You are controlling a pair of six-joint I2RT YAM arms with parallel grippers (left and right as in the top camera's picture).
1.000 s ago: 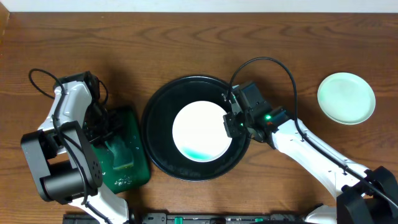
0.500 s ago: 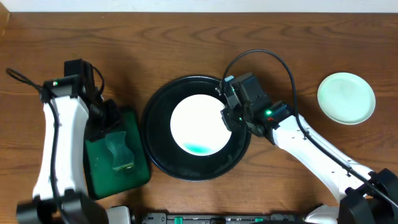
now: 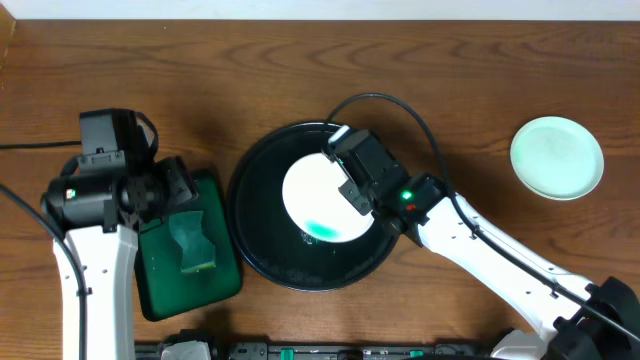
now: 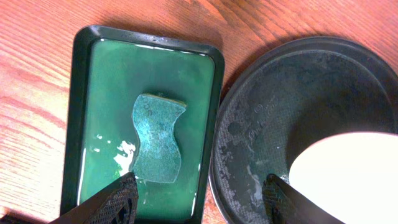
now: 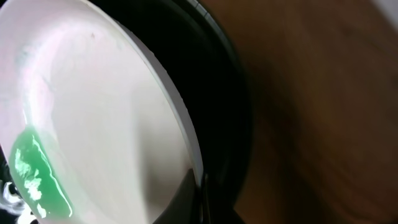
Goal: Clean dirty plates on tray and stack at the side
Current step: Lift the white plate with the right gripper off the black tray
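**A:** Anyone else watching this? The right hand (image 3: 348,195) is reaching further in over the plate (image 3: 312,195) than a second ago, when it was parked at the plate's right edge. Now the plate is tipping up inside the tray (image 3: 255,250), and the smear (image 3: 322,231) is sitting at the low side.

**B:** Yeah, and the left hand (image 4: 200,194) is backing off too. It was down at the green tray (image 3: 215,275). Now it's hanging above it with its fingers spread wide, holding nothing. The sponge (image 3: 190,243) is lying in there untouched.

**A:** So is the right one actually gripping?

**B:** Looks like it to me. In the wrist view its fingers are already shut on the plate's rim, and the plate is tilting with them. I'm guessing it's presenting the dirty face for a wipe, which means the scrubbing isn't happening yet.

**A:** And the stack?

**B:** The other plate (image 3: 557,157) is sitting alone on the surface far right, looking clean. This smeared one is staying over the tray for now.
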